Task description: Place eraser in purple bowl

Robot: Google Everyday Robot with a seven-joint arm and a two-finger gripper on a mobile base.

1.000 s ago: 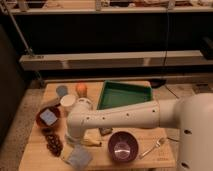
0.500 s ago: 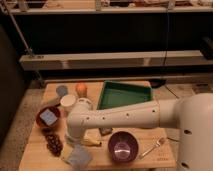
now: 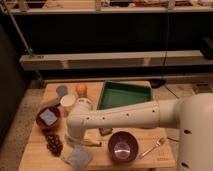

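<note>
Gripper (image 3: pixel 76 145) is hanging low over the front-left of the wooden table (image 3: pixel 37 156), fingers spread apart, right above a flat grey-blue square (image 3: pixel 80 156). The purple bowl (image 3: pixel 122 146) sits upright to its right by the front edge, with a fork (image 3: pixel 152 147) past that. Off to the left there's a reddish-brown bowl (image 3: pixel 48 118). Further back is a green tray (image 3: pixel 125 95).

White arm (image 3: pixel 120 117) reaches out sideways, its last link bent down.
The tool (image 3: pixel 76 145) hangs below the wrist at the arm's far end, pointing downward, jaws spread wide.
</note>
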